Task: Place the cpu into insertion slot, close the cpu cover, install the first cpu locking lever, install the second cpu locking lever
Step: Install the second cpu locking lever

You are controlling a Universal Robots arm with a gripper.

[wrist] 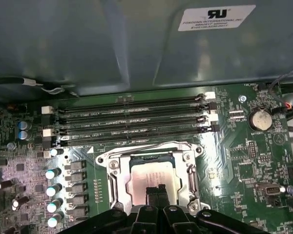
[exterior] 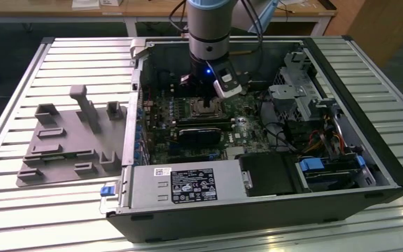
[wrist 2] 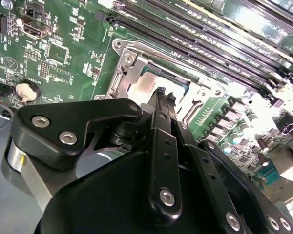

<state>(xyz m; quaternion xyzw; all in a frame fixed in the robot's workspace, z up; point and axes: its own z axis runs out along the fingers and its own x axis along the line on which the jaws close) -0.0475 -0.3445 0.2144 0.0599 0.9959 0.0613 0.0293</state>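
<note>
- Bench (exterior: 33,210): slatted grey metal top, ribs running across the exterior view; pale glare along the near slats.
- Computer case (exterior: 369,173): open tower lying on its side on the bench, black outer shell, interior facing up.
- Motherboard (wrist: 244,165): green board on the floor of the case, with four long dark memory slots (wrist: 132,122) beside the socket and a round coin cell (wrist: 260,119) near one corner.
- Insertion slot (wrist: 151,178): square socket with silver metal rim, near the middle of the board; in the exterior view it lies just below the arm's wrist.
- Cpu (wrist: 149,178): flat silver-grey square lying inside the insertion slot, seen in both wrist views.
- Cpu cover (wrist: 112,161): silver frame lying flat around the cpu, its cut-out centre showing the chip top.
- End effector (wrist: 156,191): black fingers drawn narrow, tips side by side with barely a gap, directly above the near edge of the cpu; whether they touch it cannot be told. Nothing is held.
- Power supply (exterior: 180,186): grey box with a printed label at the near edge of the case.
- Fixture block (exterior: 69,142): grey moulded holder with upright posts, on the bench at the exterior view's left of the case.
- Room: wooden tables (exterior: 61,10) with white legs behind the bench; dark floor.
</note>
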